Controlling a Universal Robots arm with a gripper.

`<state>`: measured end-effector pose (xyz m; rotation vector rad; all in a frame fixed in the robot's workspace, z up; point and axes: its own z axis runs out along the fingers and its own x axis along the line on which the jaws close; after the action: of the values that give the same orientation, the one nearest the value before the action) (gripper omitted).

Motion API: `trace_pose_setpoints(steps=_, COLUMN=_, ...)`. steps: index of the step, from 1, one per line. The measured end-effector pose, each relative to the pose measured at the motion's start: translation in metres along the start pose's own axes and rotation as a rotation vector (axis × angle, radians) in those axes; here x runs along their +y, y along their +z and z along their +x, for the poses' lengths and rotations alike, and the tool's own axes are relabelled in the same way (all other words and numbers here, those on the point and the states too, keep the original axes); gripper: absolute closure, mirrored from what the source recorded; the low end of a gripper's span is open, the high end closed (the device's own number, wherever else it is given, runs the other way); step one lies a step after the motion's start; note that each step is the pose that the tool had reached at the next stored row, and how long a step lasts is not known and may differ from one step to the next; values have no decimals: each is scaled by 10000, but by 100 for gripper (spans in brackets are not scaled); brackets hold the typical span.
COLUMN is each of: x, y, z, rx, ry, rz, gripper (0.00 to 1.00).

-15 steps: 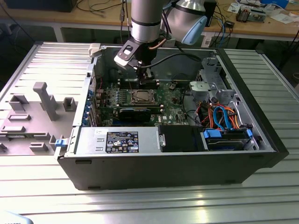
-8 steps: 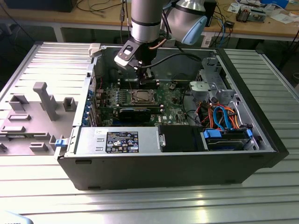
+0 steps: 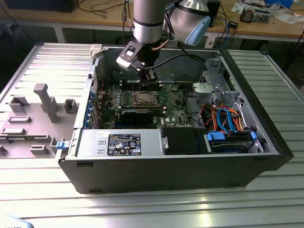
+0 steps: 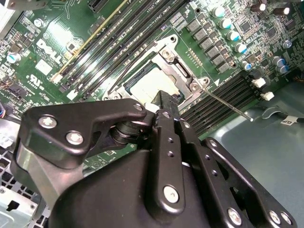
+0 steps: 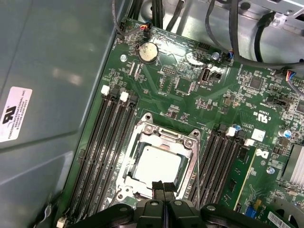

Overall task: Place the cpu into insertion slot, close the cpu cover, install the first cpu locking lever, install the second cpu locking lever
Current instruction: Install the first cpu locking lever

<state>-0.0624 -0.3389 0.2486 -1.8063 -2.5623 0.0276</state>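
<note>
The cpu (image 5: 156,164) lies flat in the insertion slot (image 5: 134,178) on the green board, its silvery top showing. The cpu cover (image 5: 164,134), a silver frame, lies down around the chip. In the second wrist view a thin locking lever (image 4: 228,105) sticks out from the socket corner over the memory slots, unlatched. My gripper (image 5: 163,186) hovers just above the socket's edge with its two black fingertips pressed together and nothing between them. In the exterior view the gripper (image 3: 148,80) hangs over the socket (image 3: 144,98) inside the open computer case.
Long black memory slots (image 5: 102,152) flank the socket on both sides. The grey case wall (image 5: 47,95) rises close beside the board. Cables (image 3: 223,118) and drive bays fill the exterior view's right; a labelled power supply (image 3: 118,142) and a black block (image 3: 137,116) sit nearer the front.
</note>
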Motion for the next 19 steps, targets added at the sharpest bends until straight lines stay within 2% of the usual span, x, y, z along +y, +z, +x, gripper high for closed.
trace_pose_setpoints(steps=19, x=0, y=0, z=0, rx=-4, ry=-221, rz=-1, gripper=89)
